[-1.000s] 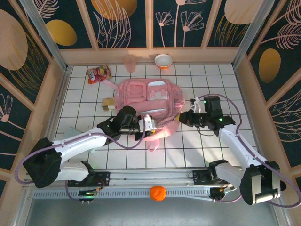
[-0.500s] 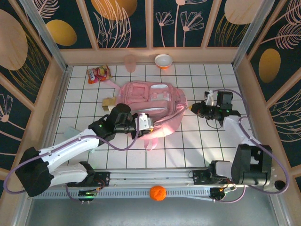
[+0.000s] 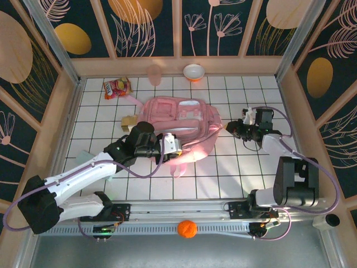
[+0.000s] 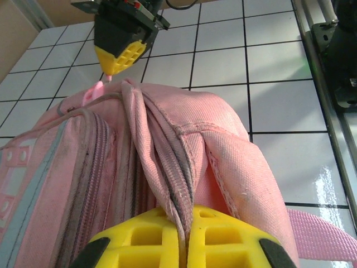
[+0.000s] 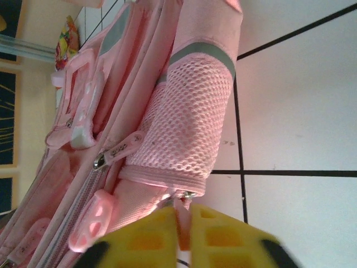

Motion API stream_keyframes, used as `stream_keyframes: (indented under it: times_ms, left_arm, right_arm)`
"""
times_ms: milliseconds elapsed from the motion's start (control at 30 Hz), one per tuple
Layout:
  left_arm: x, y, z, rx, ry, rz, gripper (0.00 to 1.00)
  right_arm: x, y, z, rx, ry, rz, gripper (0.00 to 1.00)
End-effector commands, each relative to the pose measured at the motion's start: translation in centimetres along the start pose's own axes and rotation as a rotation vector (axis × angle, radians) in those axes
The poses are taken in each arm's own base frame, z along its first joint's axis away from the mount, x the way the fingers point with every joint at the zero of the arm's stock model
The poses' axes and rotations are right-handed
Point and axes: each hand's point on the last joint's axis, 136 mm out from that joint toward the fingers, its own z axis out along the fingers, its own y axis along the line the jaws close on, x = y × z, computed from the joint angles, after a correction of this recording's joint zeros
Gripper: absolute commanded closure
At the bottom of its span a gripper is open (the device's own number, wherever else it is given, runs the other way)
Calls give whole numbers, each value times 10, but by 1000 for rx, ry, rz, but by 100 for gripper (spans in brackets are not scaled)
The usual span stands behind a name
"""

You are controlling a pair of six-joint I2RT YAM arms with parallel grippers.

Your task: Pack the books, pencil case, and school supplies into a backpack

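The pink backpack (image 3: 179, 124) lies flat in the middle of the tiled floor. My left gripper (image 3: 170, 146) is at its near edge, shut on a fold of fabric and zipper seam (image 4: 177, 192); the yellow fingertips (image 4: 145, 240) pinch it tight. My right gripper (image 3: 230, 128) is at the bag's right side, shut on a pink zipper pull (image 5: 184, 222) just below the mesh side pocket (image 5: 192, 117). The left wrist view also catches the right gripper (image 4: 114, 70) at the bag's far end. A tan-yellow block (image 3: 129, 121) sits at the bag's left. The navy book is out of view.
A red-orange snack packet (image 3: 117, 87) lies at the back left, with a pink cup (image 3: 154, 74) and an orange-and-white bowl (image 3: 194, 71) along the back wall. A pale flat item (image 3: 83, 158) is partly under the left arm. An orange ball (image 3: 187, 229) rests near the front rail.
The right gripper has moved down and to the right along the bag's side. The left gripper has risen slightly, and the backpack has stayed in about the same place.
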Motion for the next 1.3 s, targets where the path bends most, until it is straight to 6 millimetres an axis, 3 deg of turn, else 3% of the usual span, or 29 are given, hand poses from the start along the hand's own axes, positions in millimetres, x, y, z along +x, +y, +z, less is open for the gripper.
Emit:
stream_keyframes:
  times_ms: [0, 67, 100, 267, 400, 600, 933, 1133, 1200, 1267]
  left_arm:
    - [-52, 2, -10, 29, -172, 96, 70]
    - [-44, 6, -5, 16, -141, 82, 43]
    - [-41, 10, -5, -7, -124, 75, 35]
    - [-24, 32, -12, -111, -68, 57, 21]
    - [13, 35, -4, -109, 81, 87, 13]
    - [63, 26, 15, -44, 230, 172, 12]
    - [115, 30, 46, 1, 391, 176, 10]
    - [122, 28, 65, 18, 394, 164, 11]
    - [121, 30, 72, 10, 391, 158, 18]
    - [114, 32, 79, 1, 366, 130, 40]
  right_arm:
    - [-26, -7, -22, 124, -129, -44, 60]
    - [-27, 9, -34, 146, -142, -91, 51]
    - [-27, 17, -41, 159, -153, -116, 50]
    - [-19, 55, -66, 133, -201, -199, 48]
    - [-11, 74, -77, 78, -245, -219, 47]
    - [1, 95, -80, -4, -272, -250, 47]
    - [6, 102, -65, -19, -230, -287, 46]
    - [4, 104, -61, -17, -219, -306, 46]
    - [4, 103, -60, -16, -218, -310, 46]
    - [4, 103, -60, -17, -217, -313, 46]
